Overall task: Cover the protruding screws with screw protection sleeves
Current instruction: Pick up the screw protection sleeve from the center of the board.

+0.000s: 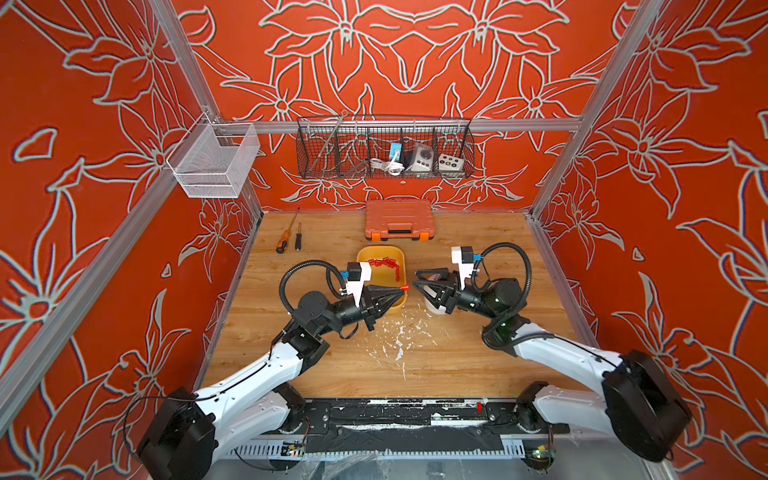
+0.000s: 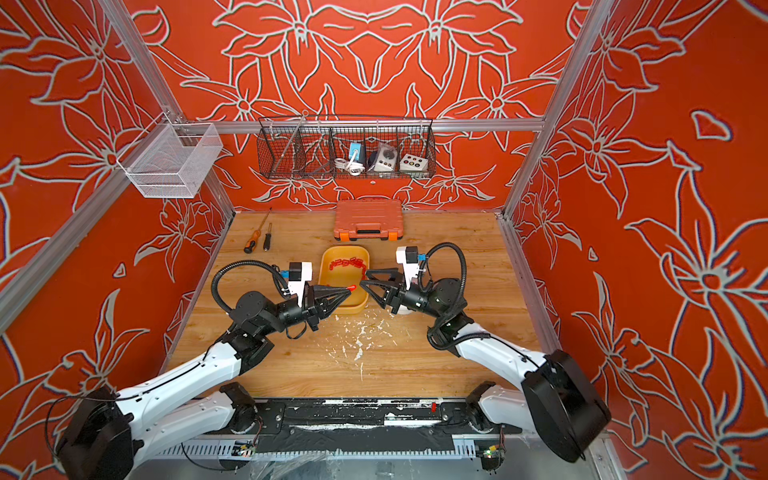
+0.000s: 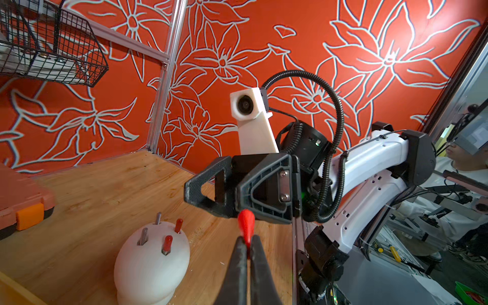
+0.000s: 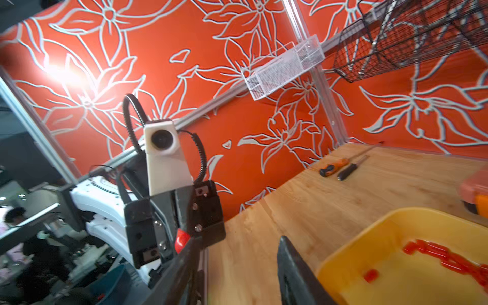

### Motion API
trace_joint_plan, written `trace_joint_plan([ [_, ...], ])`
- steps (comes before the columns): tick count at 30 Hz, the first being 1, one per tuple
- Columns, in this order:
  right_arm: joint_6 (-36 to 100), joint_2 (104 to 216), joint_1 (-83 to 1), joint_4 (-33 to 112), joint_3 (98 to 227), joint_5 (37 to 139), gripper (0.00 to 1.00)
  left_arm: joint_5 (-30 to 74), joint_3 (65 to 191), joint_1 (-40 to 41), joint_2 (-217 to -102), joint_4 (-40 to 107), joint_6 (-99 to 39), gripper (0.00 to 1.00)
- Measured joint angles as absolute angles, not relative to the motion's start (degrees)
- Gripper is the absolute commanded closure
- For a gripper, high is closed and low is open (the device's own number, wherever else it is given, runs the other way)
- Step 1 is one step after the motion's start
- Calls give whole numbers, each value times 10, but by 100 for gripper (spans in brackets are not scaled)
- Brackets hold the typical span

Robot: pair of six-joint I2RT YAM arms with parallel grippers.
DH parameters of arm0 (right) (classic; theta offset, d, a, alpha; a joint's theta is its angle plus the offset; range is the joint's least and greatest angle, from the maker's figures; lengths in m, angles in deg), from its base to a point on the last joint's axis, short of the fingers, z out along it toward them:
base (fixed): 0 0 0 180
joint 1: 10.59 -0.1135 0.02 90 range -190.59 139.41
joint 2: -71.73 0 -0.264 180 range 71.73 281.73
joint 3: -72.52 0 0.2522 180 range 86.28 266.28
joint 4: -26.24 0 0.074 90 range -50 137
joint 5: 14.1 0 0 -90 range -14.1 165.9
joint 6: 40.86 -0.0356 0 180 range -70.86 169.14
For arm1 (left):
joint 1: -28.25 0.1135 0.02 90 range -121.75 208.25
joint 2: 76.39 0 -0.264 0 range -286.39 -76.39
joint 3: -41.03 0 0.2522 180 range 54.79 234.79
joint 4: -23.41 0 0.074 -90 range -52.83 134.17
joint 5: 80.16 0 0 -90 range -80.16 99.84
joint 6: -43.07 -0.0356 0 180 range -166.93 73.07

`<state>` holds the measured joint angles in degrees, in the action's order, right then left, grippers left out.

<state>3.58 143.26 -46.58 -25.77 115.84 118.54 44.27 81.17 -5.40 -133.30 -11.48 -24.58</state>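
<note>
1. Top views.
   - Noted in both top views the left claw clamped tight on one red sleeve. Its tip hangs over the yellow tray's rim on the right arm's side.
   - Noted the right claw just past that same rim, jaws apart and tips facing the left claw. Cannot tell whether it touches the sleeve.
   - Logged a loose heap of screw protection sleeves inside the tray.
   - Found the white dome on the counter just beside the tray, mostly hidden under the right claw.
   - Logged two screwdrivers and an orange case beyond the tray.
2. Left wrist view.
   - Confirmed the left claw pinched shut on the red sleeve, most of it sticking out past the tips.
   - Saw the right claw close behind the sleeve, jaws standing apart.
   - Counted four protruding screws upright on the dome: two bare grey, two wearing red caps.
   - Caught only a corner of the tray, near the dome.
3. Right wrist view.
   - Saw the right claw spread wide, counter showing between its fingers.
   - Saw the left claw opposite, gripping the red sleeve.
   - Noted the loose sleeves lying inside the tray.
   - Noted the screwdrivers on the counter beyond the tray.
</note>
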Motion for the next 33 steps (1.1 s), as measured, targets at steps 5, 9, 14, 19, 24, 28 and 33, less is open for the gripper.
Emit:
trace_joint_plan([
  [5, -17, 1468, -466, -332, 1158, 1213, 51, 445, 812, -54, -1348, -118, -243, 100],
  [9, -32, 1467, -466, -362, 1159, 1228, 54, 445, 812, -54, -1348, -118, -243, 100],
  [14, -45, 1473, -466, -376, 1165, 1246, 58, 449, 812, -54, -1355, -121, -241, 100],
  [19, -47, 1482, -466, -381, 1165, 1256, 54, 453, 812, -54, -1358, -123, -239, 100],
  [24, -49, 1500, -466, -381, 1165, 1261, 56, 456, 812, -54, -1358, -124, -239, 100],
  [28, -53, 1501, -465, -383, 1165, 1264, 65, 456, 812, -54, -1358, -126, -239, 100],
  [33, -55, 1501, -465, -385, 1165, 1271, 79, 455, 812, -54, -1358, -127, -238, 100],
])
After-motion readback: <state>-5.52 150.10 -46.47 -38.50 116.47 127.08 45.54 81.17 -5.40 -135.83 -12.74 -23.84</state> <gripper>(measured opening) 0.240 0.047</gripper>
